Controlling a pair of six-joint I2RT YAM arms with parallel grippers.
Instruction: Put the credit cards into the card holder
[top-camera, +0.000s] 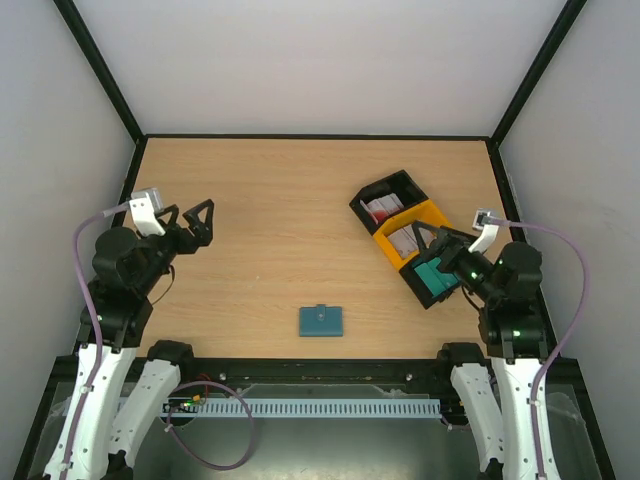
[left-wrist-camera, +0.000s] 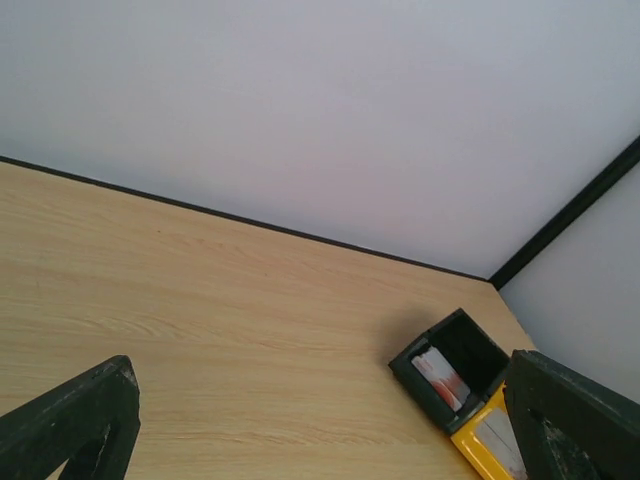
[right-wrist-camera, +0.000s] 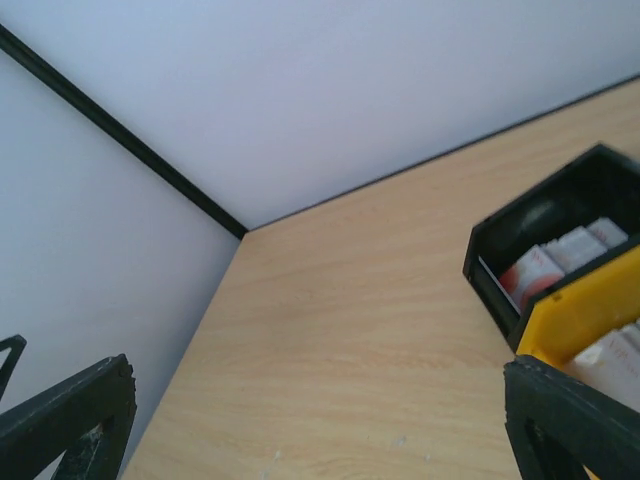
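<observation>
The card holder (top-camera: 320, 320), a small teal wallet folded shut, lies flat near the front edge, midway between the arms. White credit cards with red marks (top-camera: 380, 209) stand in the far black bin, and more cards (top-camera: 403, 238) stand in the yellow bin. My left gripper (top-camera: 186, 220) hovers open at the left, far from both, with nothing between its fingers (left-wrist-camera: 80, 430). My right gripper (top-camera: 437, 246) hangs open over the tray's yellow and near black bins, also holding nothing. The left wrist view shows a card (left-wrist-camera: 445, 375) in the far black bin. The right wrist view shows cards (right-wrist-camera: 545, 270) there too.
A three-bin tray lies diagonally at the right: black bin (top-camera: 398, 186), yellow bin (top-camera: 428, 213), black bin with green things in it. Grey walls enclose the wooden table (top-camera: 270, 220) on three sides. The right arm's base stands close to the tray's near end.
</observation>
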